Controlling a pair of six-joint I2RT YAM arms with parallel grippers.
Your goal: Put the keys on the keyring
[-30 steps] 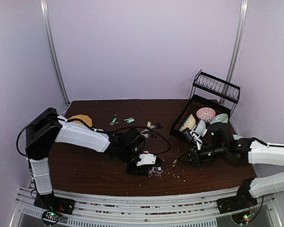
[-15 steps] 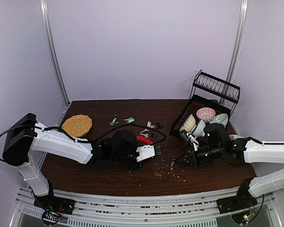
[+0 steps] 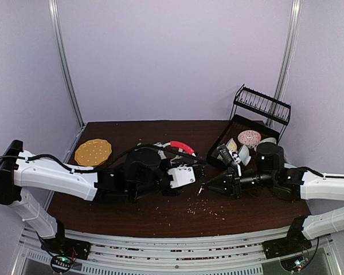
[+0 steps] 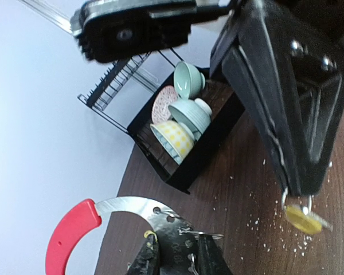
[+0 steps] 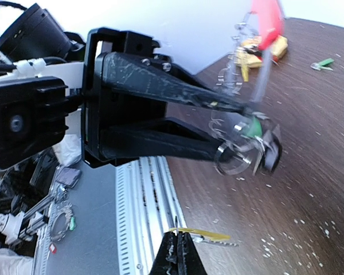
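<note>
Above the middle of the counter [image 3: 132, 215], the keyring [image 4: 71, 235] is held up off the wood, its red arc curving away from the left pincer [image 4: 175, 259]. That pincer's jaws are clamped on the silver stretch of the loop, where small metal pieces and a bit of green cluster at the grip. Holding it there looks meant to steady the ring and offer it toward the other arm. Facing it, close but apart, the right pincer [image 5: 176, 252] is pressed together on a yellow-tagged key [image 5: 204, 234], the tag sticking out past the fingertips, presumably so it can be brought to the ring. I cannot make out the ring's opening. Farther right, a dish rack [image 3: 261, 106] with bowls [image 4: 183, 117] stands out of the way, and crumbs [image 3: 209, 212] speckle the wood below the arms.
</note>
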